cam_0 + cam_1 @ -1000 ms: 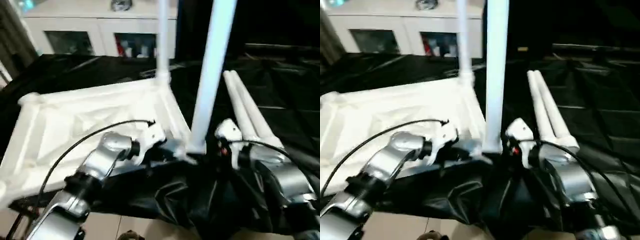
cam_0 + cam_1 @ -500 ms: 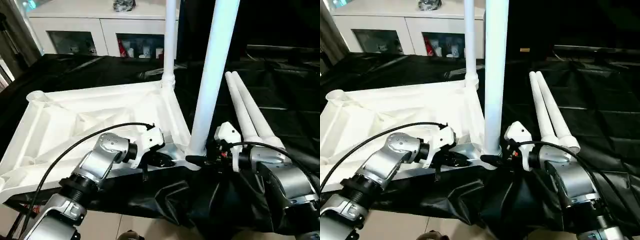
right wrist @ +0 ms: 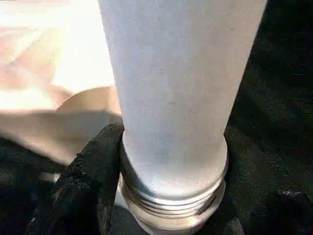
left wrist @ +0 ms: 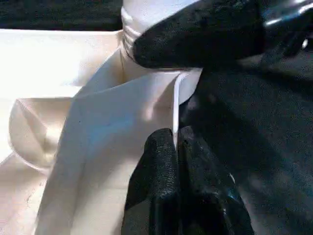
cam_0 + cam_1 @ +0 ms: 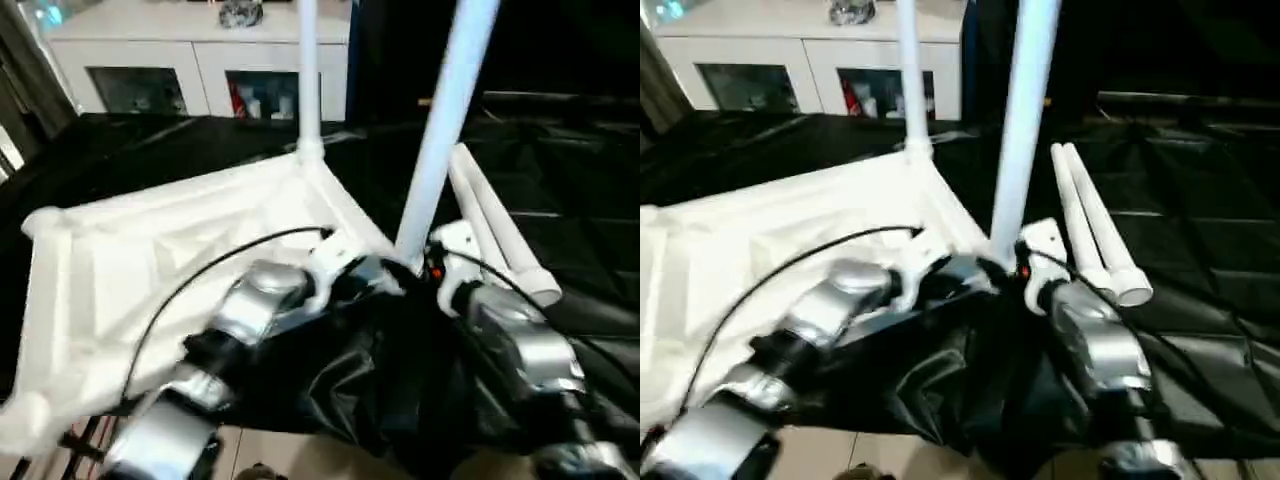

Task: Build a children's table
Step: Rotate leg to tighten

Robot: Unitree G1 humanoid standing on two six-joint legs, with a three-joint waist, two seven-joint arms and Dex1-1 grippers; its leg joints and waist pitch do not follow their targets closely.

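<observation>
The left gripper (image 4: 174, 133) is closed, its two fingertips pressed together right at a thin white edge of the children's table (image 5: 150, 260). Whether that edge is pinched between them cannot be made out. The right gripper (image 3: 176, 196) clasps the base of the near leg (image 5: 445, 130). One black finger (image 3: 95, 166) presses against the leg's threaded collar, while the other is lost in the dark beside it.

The children's table lies upside down across the left and centre of the head views, ribbed underside up, on the black-draped tabletop (image 5: 570, 180). Its lower left corner is cut off by the frame, and the silver left forearm (image 5: 250, 310) covers part of its near rim. The near leg leans to the upper right and the far leg (image 5: 308, 80) stands at the back corner; both run out of the top of the frame. Two loose legs (image 5: 495, 225) lie side by side on the right, their near ends just beside the right wrist. A small red spot (image 5: 433, 272) on that wrist is too blurred to identify. Items behind the glass doors of the white cabinet (image 5: 200, 70) at upper left are unreadable smears.
</observation>
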